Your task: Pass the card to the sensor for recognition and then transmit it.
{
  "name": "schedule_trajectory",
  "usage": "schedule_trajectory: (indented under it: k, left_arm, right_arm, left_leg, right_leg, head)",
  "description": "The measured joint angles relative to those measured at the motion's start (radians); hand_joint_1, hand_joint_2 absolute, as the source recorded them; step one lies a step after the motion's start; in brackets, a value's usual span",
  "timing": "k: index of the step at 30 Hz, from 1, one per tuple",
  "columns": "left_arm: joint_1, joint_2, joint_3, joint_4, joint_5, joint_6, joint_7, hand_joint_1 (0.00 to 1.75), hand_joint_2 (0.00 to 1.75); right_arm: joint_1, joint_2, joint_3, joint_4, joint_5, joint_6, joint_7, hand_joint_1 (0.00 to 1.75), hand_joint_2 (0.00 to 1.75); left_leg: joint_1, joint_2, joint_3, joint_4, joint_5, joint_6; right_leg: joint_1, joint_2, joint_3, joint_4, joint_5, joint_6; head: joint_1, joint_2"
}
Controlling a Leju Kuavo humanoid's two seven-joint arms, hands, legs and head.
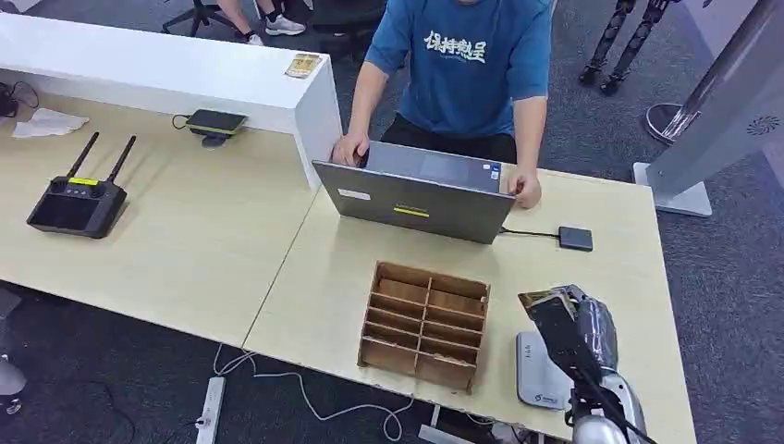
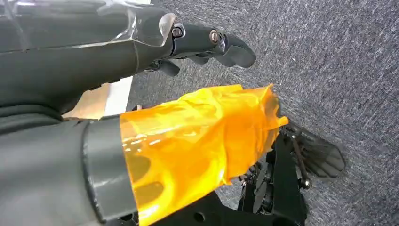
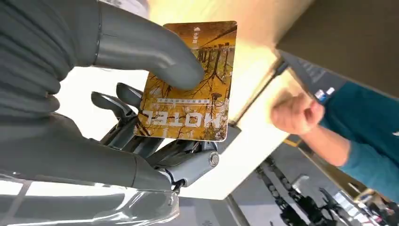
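My right hand [image 1: 575, 333] is raised over the table's front right part, pinching a yellow-brown hotel card [image 3: 190, 94] between thumb and fingers; the card's edge [image 1: 545, 300] shows at the hand's top in the head view. A white flat card sensor [image 1: 539, 372] lies on the table just below and left of that hand. My left hand [image 2: 141, 84] hangs beside the table over grey carpet, its thumb wrapped in orange film, dark fingers curled slightly with nothing in them.
A wooden slotted box [image 1: 424, 323] stands left of the sensor. A person in a blue shirt [image 1: 467, 65] sits behind a grey laptop [image 1: 413, 197]. A black drive [image 1: 575, 238] lies on its cable at the right. A remote controller [image 1: 78, 202] sits far left.
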Motion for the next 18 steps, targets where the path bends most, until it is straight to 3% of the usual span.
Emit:
schedule_trajectory:
  k: [7, 18]
  left_arm:
    - [0.001, -0.001, 0.009, -0.001, 0.002, -0.001, 0.000, 0.00, 0.00]
    - [0.002, -0.002, 0.014, -0.002, 0.002, -0.001, 0.000, 0.00, 0.00]
  right_arm:
    - [0.068, -0.002, -0.012, -0.019, 0.000, 0.000, 0.002, 1.75, 1.75]
    - [0.085, -0.003, -0.021, -0.028, -0.001, 0.000, 0.004, 1.75, 1.75]
  left_leg:
    - [0.000, 0.000, 0.000, 0.000, 0.000, 0.000]
    - [0.000, 0.000, 0.000, 0.000, 0.000, 0.000]
  right_leg:
    - [0.000, 0.000, 0.000, 0.000, 0.000, 0.000]
    - [0.000, 0.000, 0.000, 0.000, 0.000, 0.000]
  head:
    - [0.000, 0.000]
    - [0.000, 0.000]
